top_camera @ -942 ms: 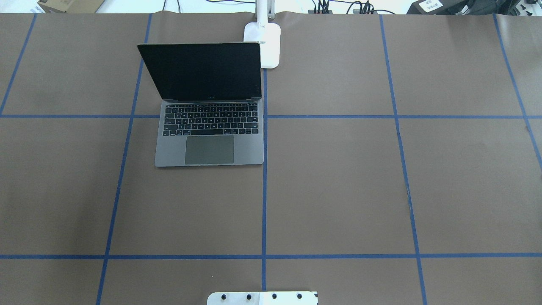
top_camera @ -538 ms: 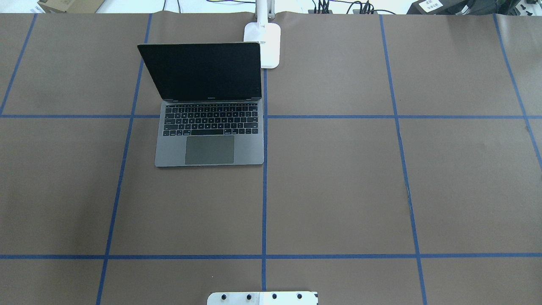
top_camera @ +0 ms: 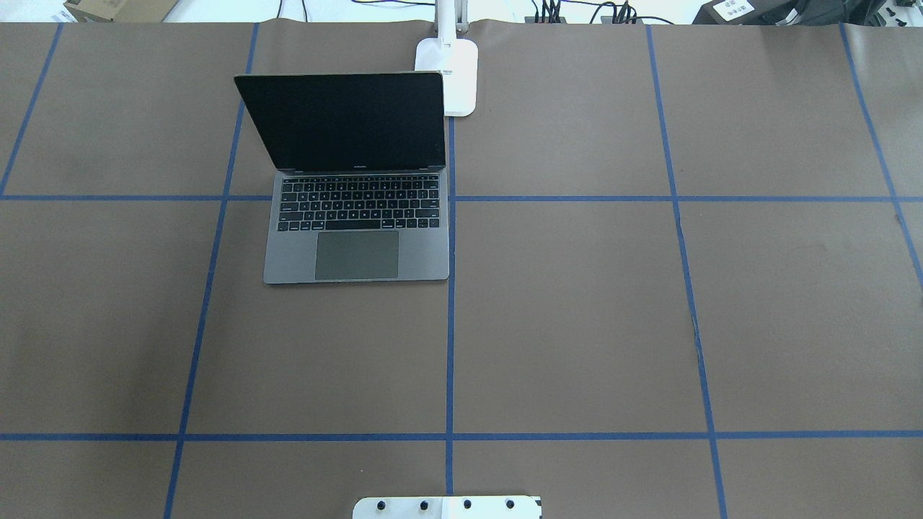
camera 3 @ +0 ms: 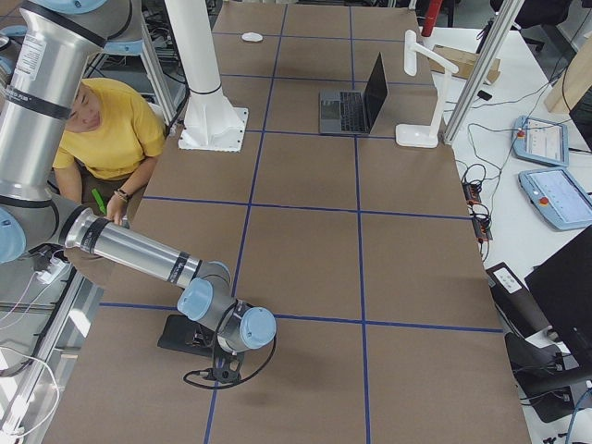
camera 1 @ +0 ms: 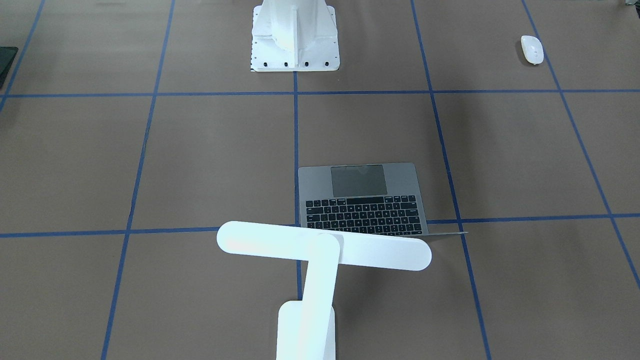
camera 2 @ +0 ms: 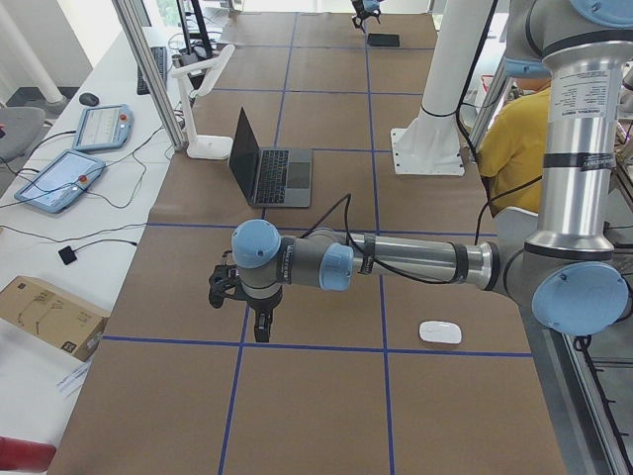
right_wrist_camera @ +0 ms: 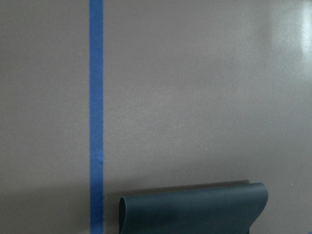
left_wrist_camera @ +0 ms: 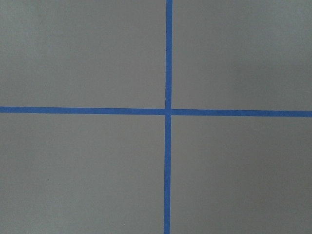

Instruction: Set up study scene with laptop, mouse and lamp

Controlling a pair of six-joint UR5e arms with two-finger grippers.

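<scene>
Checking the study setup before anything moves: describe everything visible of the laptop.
The laptop is slim, grey and metallic-looking, with black keys, a grey trackpad and a dark screen. It stands open on the table cover, lid tilted back, keyboard towards the robot. Nothing else touches it; the lamp stands apart behind it.

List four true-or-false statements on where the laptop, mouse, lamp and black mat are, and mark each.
1. The laptop is open with a dark screen. True.
2. The mouse rests on the laptop's trackpad. False: it lies on the bare table, well apart from the laptop, on the robot's left.
3. The lamp stands upright just behind the laptop's screen. True.
4. The black mat lies under the laptop. False: the mat is at the robot's right end of the table, far from the laptop, which sits directly on the brown cover.
</scene>
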